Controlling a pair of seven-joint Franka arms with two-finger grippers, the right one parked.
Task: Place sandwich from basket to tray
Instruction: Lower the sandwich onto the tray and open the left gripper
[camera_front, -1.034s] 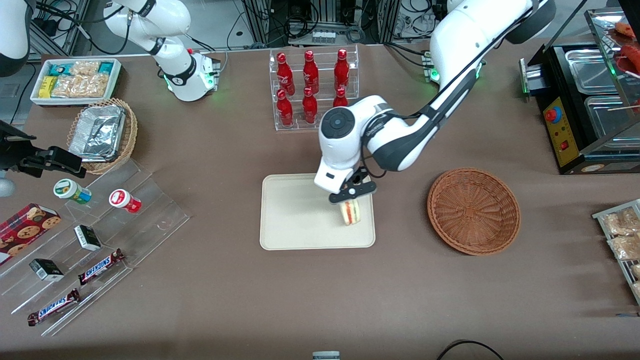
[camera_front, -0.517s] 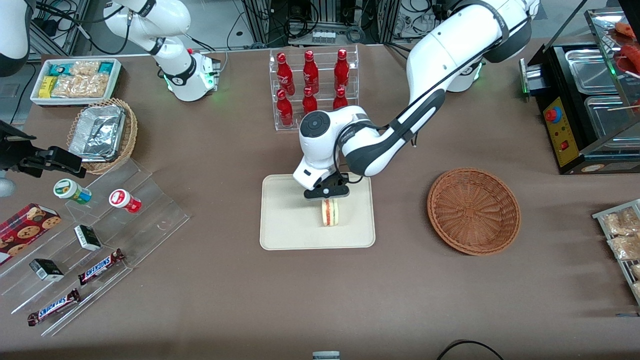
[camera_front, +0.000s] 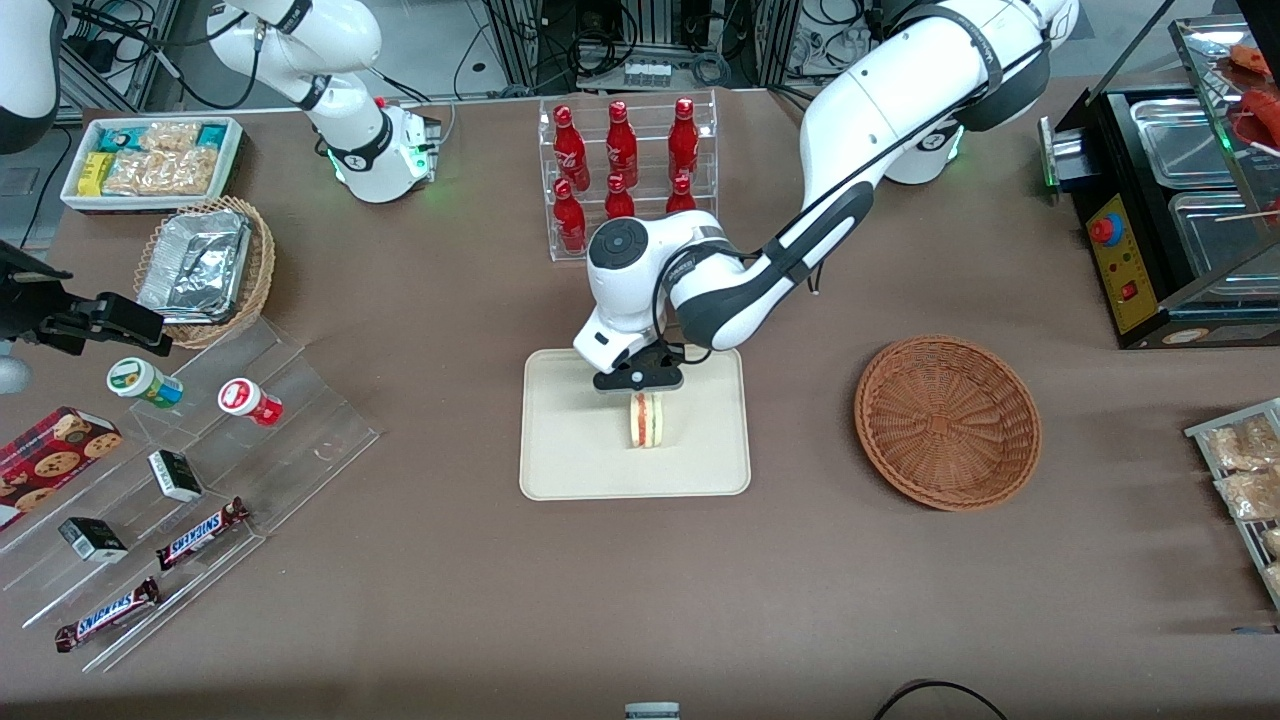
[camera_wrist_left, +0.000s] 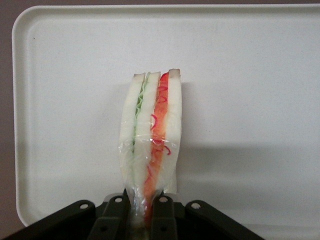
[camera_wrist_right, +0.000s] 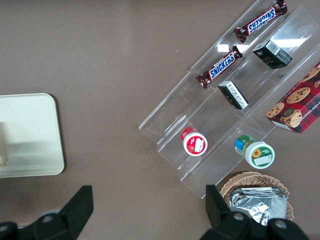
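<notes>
Holding the sandwich (camera_front: 645, 420) by one end, the claw (camera_front: 640, 385) of the left arm hangs over the middle of the tray (camera_front: 570, 450); its two black fingers (camera_wrist_left: 116, 220) are clenched on the wrapped wedge, one on each bread face. Sandwich stands on edge directly below the claw, layers vertical, white bread outside, green and orange-red filling lines between, clear film around it. In the wrist view the sandwich (camera_wrist_left: 150, 140) runs straight out from between the fingers over the cream surface of the tray (camera_wrist_left: 250, 75), with its shadow falling on the tray beside it; whether its lower edge touches the tray or sits just above it cannot be told. Basket (camera_front: 947, 421) lies on the brown table (camera_front: 640, 600) well apart from the claw, toward the working arm's end, and holds nothing. Rack of red bottles (camera_front: 625, 170) stands farther from the front camera than the claw, close to the arm's wrist housing. Toward the parked arm's end, well apart from the claw: clear stepped shelf (camera_front: 240, 450) carrying snack bars and small tubs, and a tan wicker basket of foil trays (camera_front: 205, 265).
</notes>
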